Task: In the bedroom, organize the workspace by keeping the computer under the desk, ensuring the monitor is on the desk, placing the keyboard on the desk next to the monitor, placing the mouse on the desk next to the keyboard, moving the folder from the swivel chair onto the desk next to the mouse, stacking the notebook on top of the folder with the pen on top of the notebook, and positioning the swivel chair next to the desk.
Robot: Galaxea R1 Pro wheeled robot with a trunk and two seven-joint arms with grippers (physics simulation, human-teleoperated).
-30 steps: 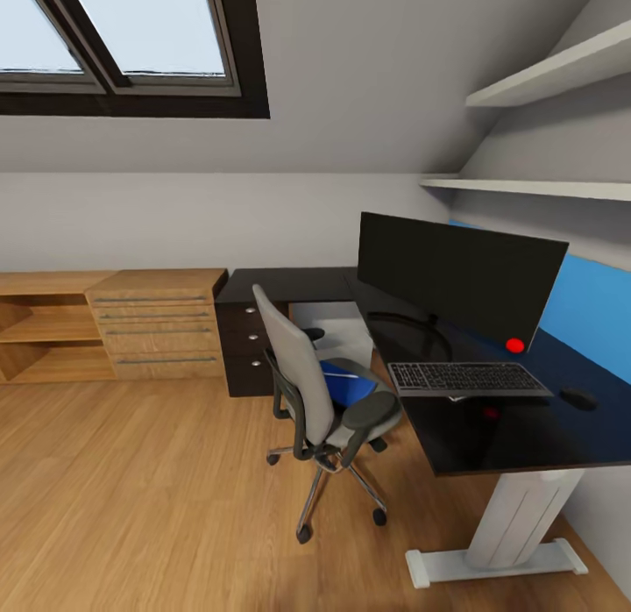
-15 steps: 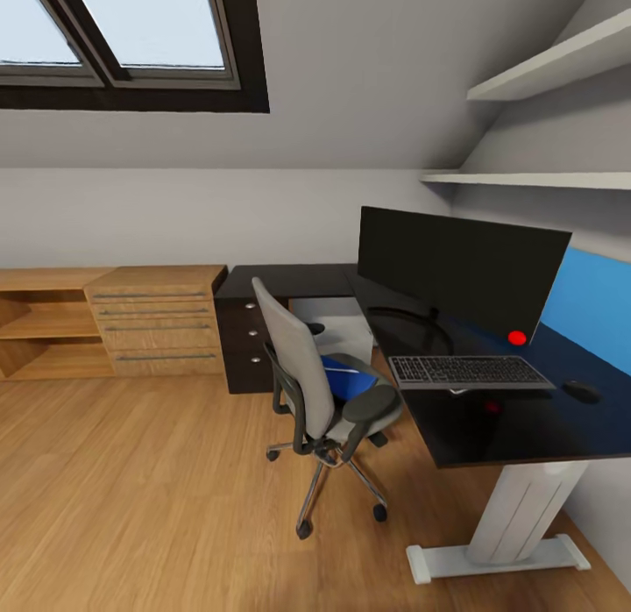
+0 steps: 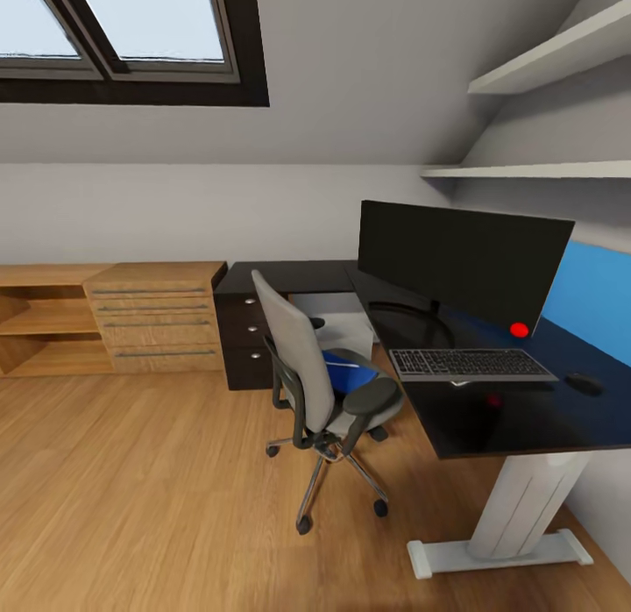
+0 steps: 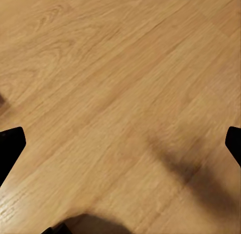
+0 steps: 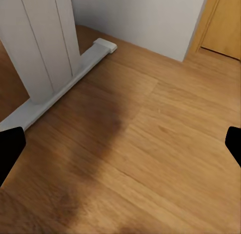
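Observation:
The black desk (image 3: 491, 419) carries the wide black monitor (image 3: 464, 261), with the keyboard (image 3: 473, 365) in front of it and the small black mouse (image 3: 584, 384) to the keyboard's right. The grey swivel chair (image 3: 307, 375) stands by the desk's inner corner, with the blue folder (image 3: 349, 375) lying on its seat. Behind the chair, the light-grey computer (image 3: 337, 323) sits under the desk. I cannot make out the notebook or the pen. My left gripper (image 4: 120, 146) hangs open over bare floor. My right gripper (image 5: 120, 146) is open above floor near the desk's leg.
The desk's white leg (image 3: 517, 515) and its long foot (image 5: 60, 88) stand on the wood floor by the wall. A black drawer unit (image 3: 245, 340), a light-wood chest (image 3: 158, 318) and open shelving (image 3: 44, 323) line the back wall. A blue panel (image 3: 600, 301) backs the desk.
The whole head picture has shifted slightly, so the camera has moved. Chair, folder, keyboard and mouse keep their places relative to the desk.

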